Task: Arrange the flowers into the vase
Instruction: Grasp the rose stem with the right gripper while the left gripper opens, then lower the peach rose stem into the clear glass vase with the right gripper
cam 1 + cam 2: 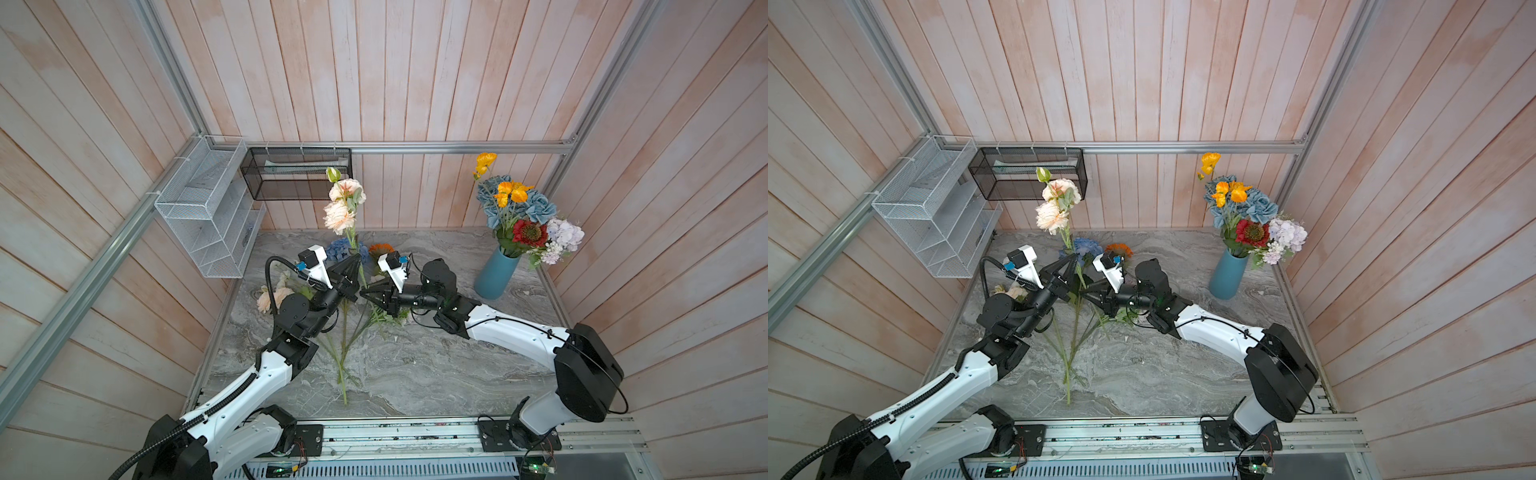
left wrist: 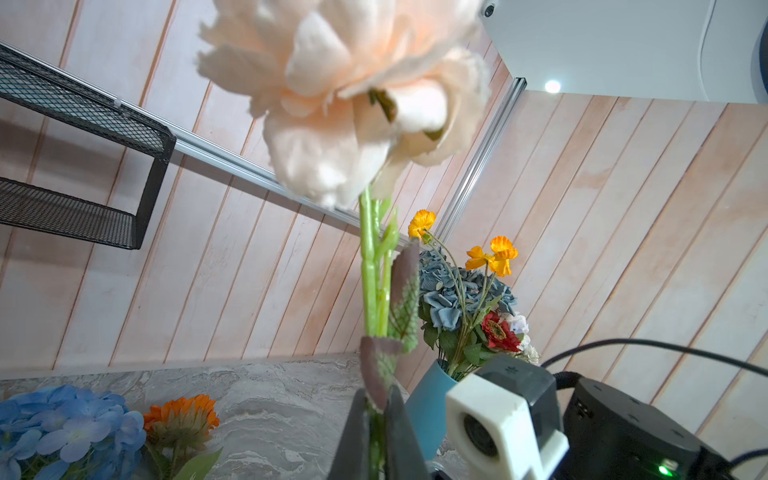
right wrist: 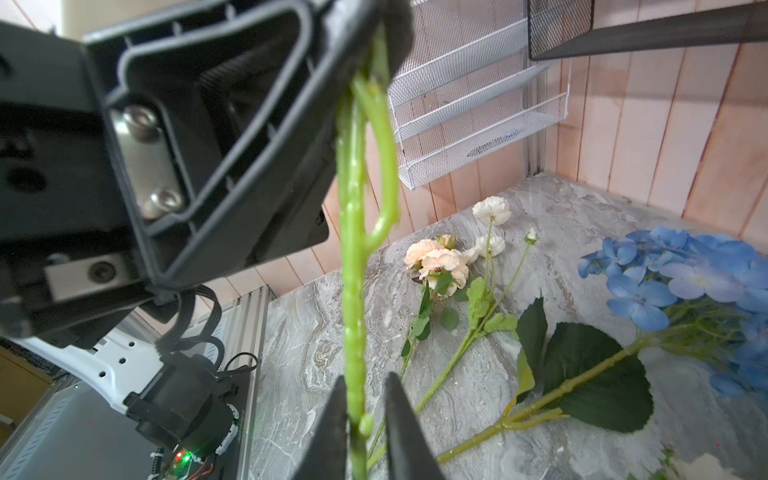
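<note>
Where both arms meet mid-table, we note the left gripper [image 1: 354, 254] clamped on the peach flower [image 1: 345, 203], stem upright, blooms raised above the table [image 1: 415, 374]. Right gripper [image 1: 362, 294] closed on same stem, lower down. Vase [image 1: 496, 272] stands back-right w/ a bunch [image 1: 540, 208] in it. Other flowers [image 3: 440, 262] lie flat on table nr the arms.

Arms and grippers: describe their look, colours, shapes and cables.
The left arm and right arm have white shells with black joints. The left gripper and right gripper are black, triangular and ribbed. A white camera mount sits at each wrist. A ribbed black hose follows the left arm, a thin black cable the right.
</note>
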`<state>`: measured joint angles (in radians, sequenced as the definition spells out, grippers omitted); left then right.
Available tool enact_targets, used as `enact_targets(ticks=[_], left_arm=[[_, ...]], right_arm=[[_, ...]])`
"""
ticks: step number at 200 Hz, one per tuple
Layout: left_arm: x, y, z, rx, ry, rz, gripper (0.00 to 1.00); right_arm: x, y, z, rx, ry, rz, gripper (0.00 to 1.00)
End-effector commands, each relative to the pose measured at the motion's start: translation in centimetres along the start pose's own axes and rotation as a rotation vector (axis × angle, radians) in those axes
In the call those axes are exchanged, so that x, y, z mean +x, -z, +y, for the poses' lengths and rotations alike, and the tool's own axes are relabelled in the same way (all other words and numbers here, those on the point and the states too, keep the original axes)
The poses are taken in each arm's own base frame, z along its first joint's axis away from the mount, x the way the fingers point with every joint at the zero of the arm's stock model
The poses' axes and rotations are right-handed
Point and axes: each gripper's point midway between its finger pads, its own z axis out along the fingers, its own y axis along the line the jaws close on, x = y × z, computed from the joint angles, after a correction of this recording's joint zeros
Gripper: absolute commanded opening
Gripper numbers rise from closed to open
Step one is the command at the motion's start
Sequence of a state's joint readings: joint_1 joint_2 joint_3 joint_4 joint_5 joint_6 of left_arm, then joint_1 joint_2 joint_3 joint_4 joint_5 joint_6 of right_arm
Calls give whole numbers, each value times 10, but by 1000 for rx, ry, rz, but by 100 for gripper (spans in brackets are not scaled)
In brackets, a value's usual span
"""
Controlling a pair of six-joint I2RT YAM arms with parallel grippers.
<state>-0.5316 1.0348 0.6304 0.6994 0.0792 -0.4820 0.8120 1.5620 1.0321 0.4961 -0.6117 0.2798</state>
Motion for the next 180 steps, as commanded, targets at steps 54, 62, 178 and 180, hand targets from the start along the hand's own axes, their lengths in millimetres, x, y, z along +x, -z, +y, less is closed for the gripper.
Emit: enact_targets(ticks=[54, 62, 178, 180], left_arm=[[-16, 0, -8, 14, 18, -38, 100], [-17, 2, -4, -10, 25, -41, 100], [10, 73, 109, -471, 137, -54, 100], [12, 73, 110, -474, 139, -47, 100]], right_arm=[[-17, 4, 0, 38, 66, -53, 0], [-18, 5, -2, 54, 71, -56, 0], [-124, 98, -52, 490, 341, -216, 0], [-126, 100, -52, 497, 344, -219, 0]])
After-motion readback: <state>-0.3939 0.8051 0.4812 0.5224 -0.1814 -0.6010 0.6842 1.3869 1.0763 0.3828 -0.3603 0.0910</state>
